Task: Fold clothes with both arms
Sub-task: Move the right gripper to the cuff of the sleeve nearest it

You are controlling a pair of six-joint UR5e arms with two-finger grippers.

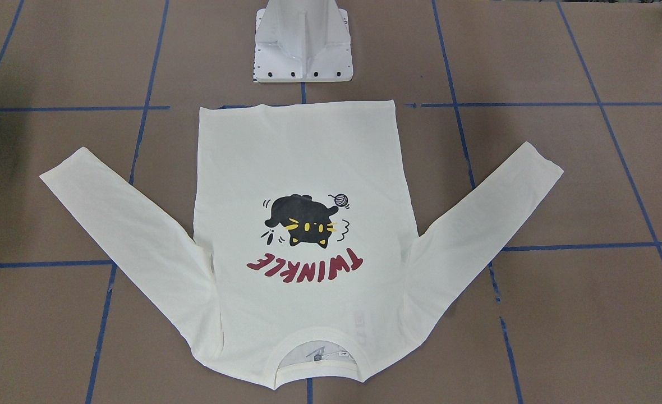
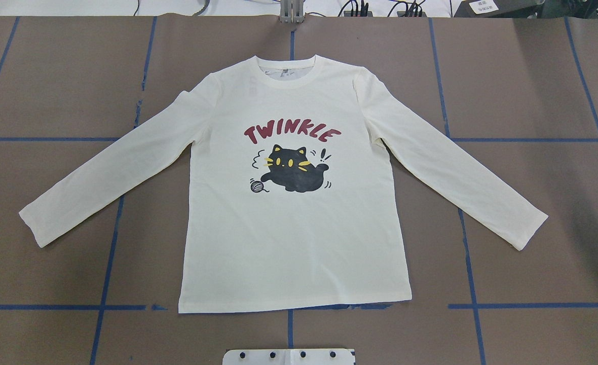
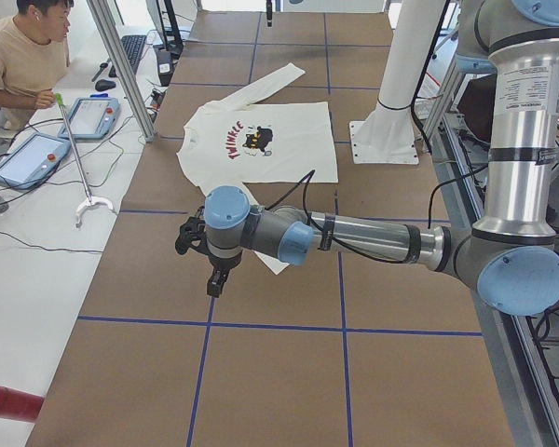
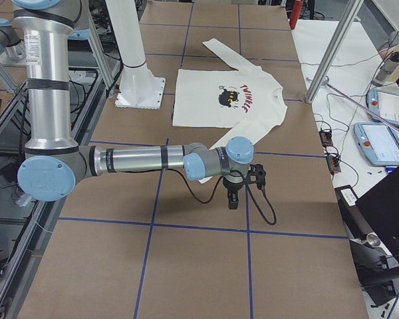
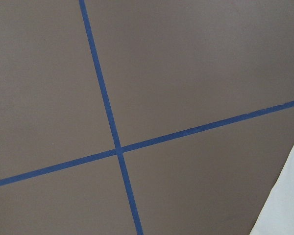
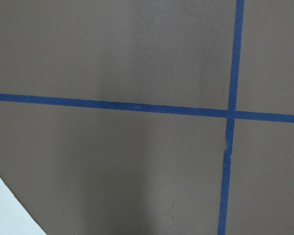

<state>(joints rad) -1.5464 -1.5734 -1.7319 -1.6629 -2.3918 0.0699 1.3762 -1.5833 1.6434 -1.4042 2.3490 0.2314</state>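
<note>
We see shirt (image 2: 294, 243) flat on table (image 2: 50, 76), sleeves spread. Left hand (image 3: 216, 284) and right hand (image 4: 232, 199) hover near cuffs; whether wide or narrow, we cannot tell.

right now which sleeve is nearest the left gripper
The robot's-left sleeve, at the overhead view's left: the left gripper hangs just past its cuff, while the other sleeve lies spread out on the shirt's other side.

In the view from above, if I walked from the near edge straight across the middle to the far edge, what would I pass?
White base plate → T-shirt hem → black cat print → "TWINKLE" lettering → collar → cables beyond the table's far edge.
</note>
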